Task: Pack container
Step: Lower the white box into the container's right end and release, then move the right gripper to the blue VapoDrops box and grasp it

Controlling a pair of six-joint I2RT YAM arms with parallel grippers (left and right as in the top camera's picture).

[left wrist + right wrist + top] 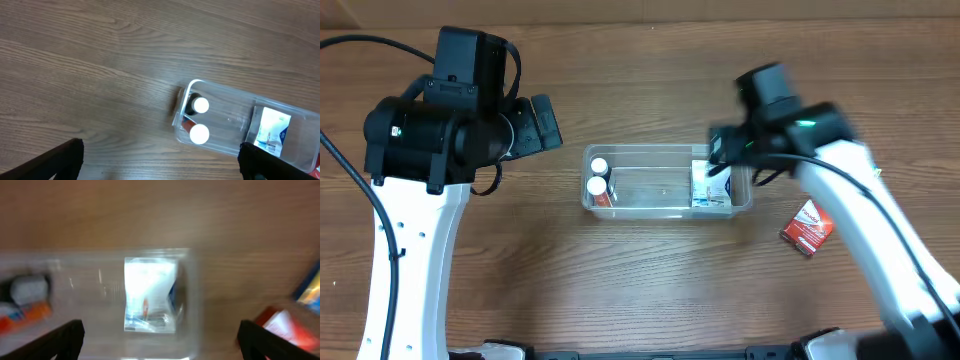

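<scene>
My right gripper (159, 330) hung spread and empty over the right end of the container (655, 192), with the white packet (150, 295) lying flat on the container floor directly beneath it and touched by neither finger. At the far end from that gripper, two white-capped bottles (597, 176) lay side by side against the end wall, and the floor between them and the packet was bare. My left gripper (160, 150) was also spread and held nothing; it hovered over bare table (100, 60) with the container ahead of it and to its right, well apart. I judged the packing partly done, with the white packet in place and my right gripper free for another item. One red packet (807, 227) lay on the table outside the container, to the right of my right gripper and back toward my base. As I read it, the next move called for lifting clear of the rim, swinging the right gripper out over the blue item farther right on the table, coming down with the fingers straddling it, and closing before carrying it to the bare middle of the container. The right wrist view was blurred, so I could not judge how the red packet was oriented.
</scene>
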